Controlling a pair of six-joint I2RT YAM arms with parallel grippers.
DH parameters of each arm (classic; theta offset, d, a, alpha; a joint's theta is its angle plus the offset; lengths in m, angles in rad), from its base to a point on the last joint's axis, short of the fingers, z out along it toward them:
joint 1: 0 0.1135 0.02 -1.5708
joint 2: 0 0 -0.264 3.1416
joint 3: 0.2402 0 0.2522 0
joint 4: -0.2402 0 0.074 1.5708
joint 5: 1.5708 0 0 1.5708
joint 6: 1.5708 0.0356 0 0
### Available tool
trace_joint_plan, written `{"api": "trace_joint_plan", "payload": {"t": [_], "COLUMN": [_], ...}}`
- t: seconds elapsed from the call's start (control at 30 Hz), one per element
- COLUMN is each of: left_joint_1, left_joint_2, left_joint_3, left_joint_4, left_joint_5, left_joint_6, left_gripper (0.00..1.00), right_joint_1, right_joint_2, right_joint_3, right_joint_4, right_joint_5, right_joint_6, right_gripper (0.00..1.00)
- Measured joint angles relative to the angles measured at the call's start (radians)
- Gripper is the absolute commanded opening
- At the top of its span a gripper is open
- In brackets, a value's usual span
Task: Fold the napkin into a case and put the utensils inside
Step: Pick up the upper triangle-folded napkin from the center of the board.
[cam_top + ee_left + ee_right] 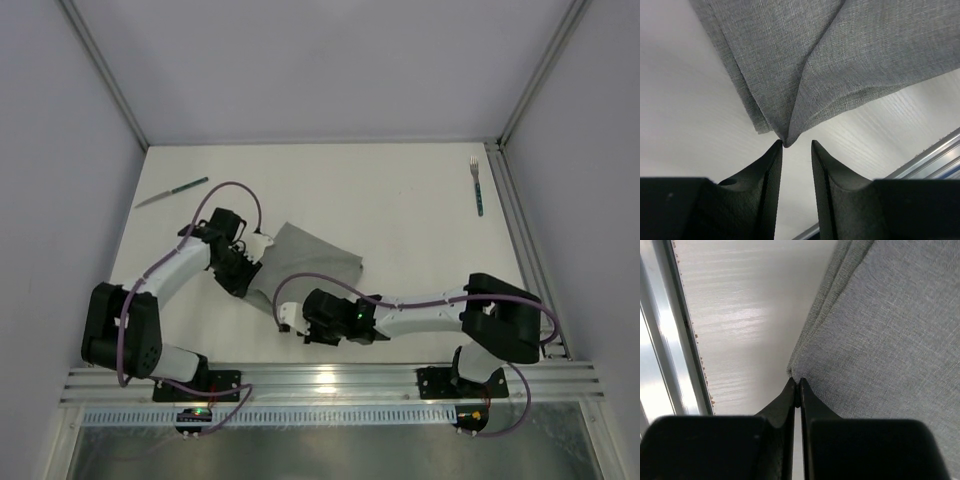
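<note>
The grey napkin [315,262] lies crumpled and partly doubled over in the middle of the white table [400,230]. My left gripper [262,243] sits at its left corner. In the left wrist view the left gripper [796,144] is open, and the napkin [840,60] ends in a point that just touches one fingertip [778,146]. My right gripper [287,318] is at the near corner. In the right wrist view the right gripper [799,384] is shut on the napkin [890,330] at its edge. The knife [172,192] lies far left and the fork [477,185] far right, both away from the grippers.
A metal rail [330,380] runs along the near table edge, close behind the right gripper, and shows as the rail [660,340] in the right wrist view. Another rail [520,230] borders the right side. Grey walls enclose the table on three sides.
</note>
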Motion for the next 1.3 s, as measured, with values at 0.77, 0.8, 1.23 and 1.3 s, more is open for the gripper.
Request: {"api": "trace_joint_plan", "payload": {"t": [0.77,0.8,1.23,1.3], "left_joint_1": [-0.053,-0.053,-0.063,-0.064], "left_joint_2": [-0.47,-0.447,-0.315,-0.304], "left_joint_3": [-0.336,-0.344,-0.392,-0.396], "left_joint_4": [0.057,0.092,0.372,0.39], "left_joint_5": [0.087,0.084,0.018,0.015], "left_joint_6": [0.962,0.984,1.117,1.117], "left_gripper": [0.99,0.99,0.7,0.62], "right_joint_1": [-0.168,-0.17,-0.201,-0.211], "right_joint_2": [-0.123,-0.123,-0.145,-0.158], "right_joint_3": [-0.154,-0.156,-0.163,-0.163], "right_joint_4": [0.216,0.222,0.266,0.266], "right_joint_5": [-0.187,-0.187,-0.226,-0.233], "right_joint_6": [0.253,0.257,0.297,0.3], "right_gripper": [0.03,0.03,0.03,0.03]}}
